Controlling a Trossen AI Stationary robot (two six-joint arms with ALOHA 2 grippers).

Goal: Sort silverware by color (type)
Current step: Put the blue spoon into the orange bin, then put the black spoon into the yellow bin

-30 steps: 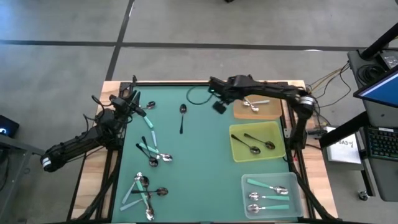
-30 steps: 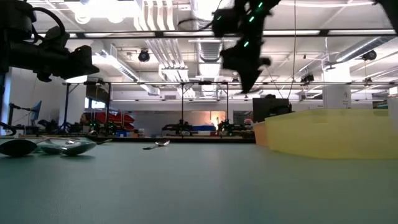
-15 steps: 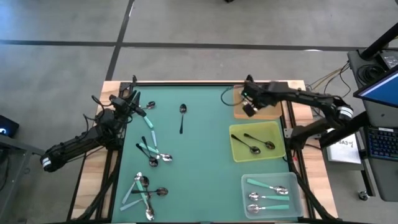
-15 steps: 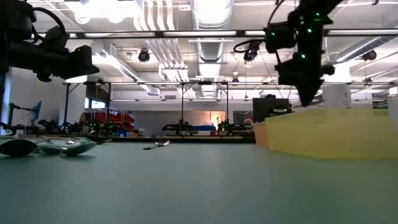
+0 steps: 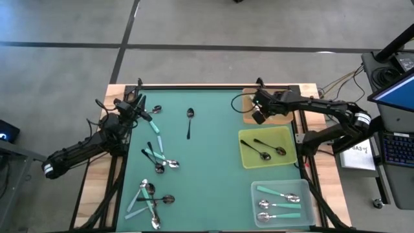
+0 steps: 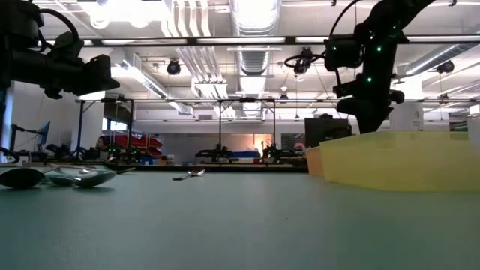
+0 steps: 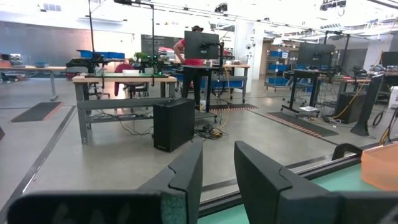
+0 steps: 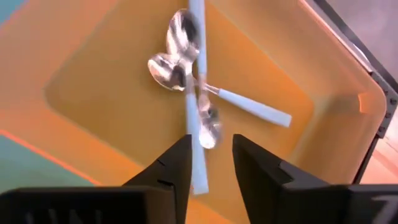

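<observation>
Loose spoons lie on the green mat at left: a dark one (image 5: 189, 122), a silver one (image 5: 156, 110), a teal-handled one (image 5: 155, 127), and two mixed heaps (image 5: 159, 160) (image 5: 149, 196). My right gripper (image 5: 259, 116) (image 8: 211, 142) hangs open just above the orange tray (image 5: 284, 115) (image 8: 93, 81). Three silver-bowled spoons with pale handles (image 8: 186, 68) lie crossed in that tray; one handle (image 8: 198, 168) shows in the gap between my fingers, touching neither. My left gripper (image 5: 138, 102) (image 7: 217, 149) waits, slightly open and empty, over the table's far-left corner.
A yellow tray (image 5: 284, 158) (image 6: 405, 159) with two dark spoons sits nearer than the orange one. A clear tray (image 5: 309, 208) with teal-handled spoons stands at the near-right corner. The mat's middle (image 5: 213, 168) is bare. A person stands at a desk far behind.
My right gripper has swung from the far middle of the table toward the right edge, coming over the orange tray, and has then sunk a little toward it. The left arm and the loose spoons have kept still.
</observation>
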